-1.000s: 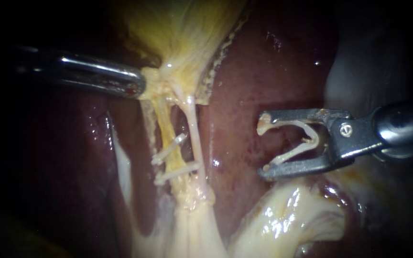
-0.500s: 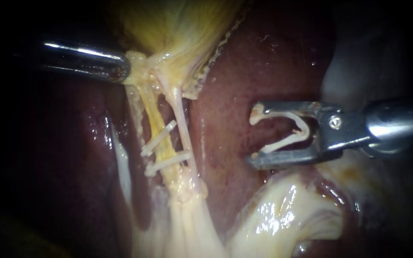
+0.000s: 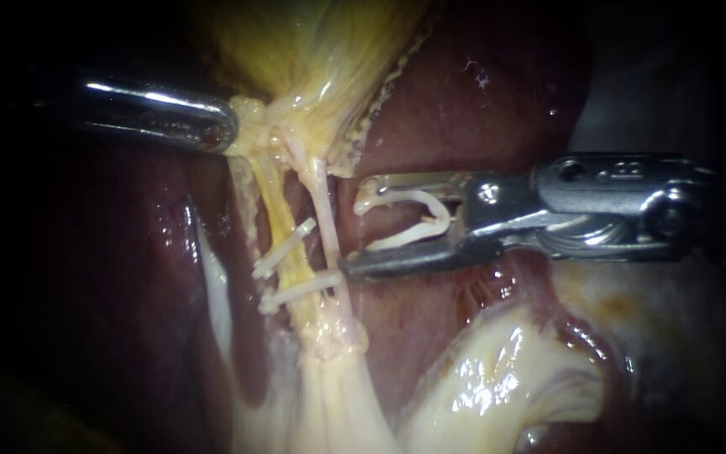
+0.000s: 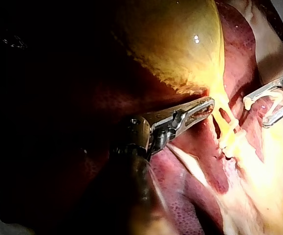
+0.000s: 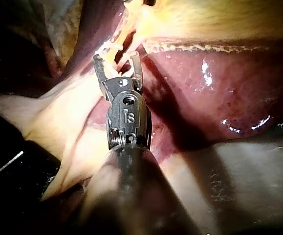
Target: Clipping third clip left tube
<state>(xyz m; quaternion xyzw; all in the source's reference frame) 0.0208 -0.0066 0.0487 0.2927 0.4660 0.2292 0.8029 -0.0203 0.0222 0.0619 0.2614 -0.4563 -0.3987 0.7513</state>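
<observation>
My left instrument [image 3: 233, 126] comes in from the left, its jaws shut on the yellow gallbladder [image 3: 321, 50] at its neck; the left wrist view shows the same hold [image 4: 206, 106]. Two tubes run down from there: the yellowish left tube [image 3: 277, 202] and a thin pale right tube [image 3: 321, 202]. Two white clips [image 3: 283, 249] [image 3: 296, 291] lie across the left tube. My right instrument [image 3: 355, 231] holds an open white clip [image 3: 418, 220] between its wide-spread jaws. Its lower jaw tip is against the right tube by the lower clip. No tube lies between its jaws.
Dark red liver [image 3: 464, 101] lies behind and around the tubes. A glossy pale fold of tissue [image 3: 497, 378] sits below my right instrument's shaft. In the right wrist view the liver [image 5: 205, 98] lies beside my right instrument [image 5: 117, 58].
My right instrument has moved left with its clip, from over the liver to the tubes. My left instrument keeps its hold on the gallbladder neck.
</observation>
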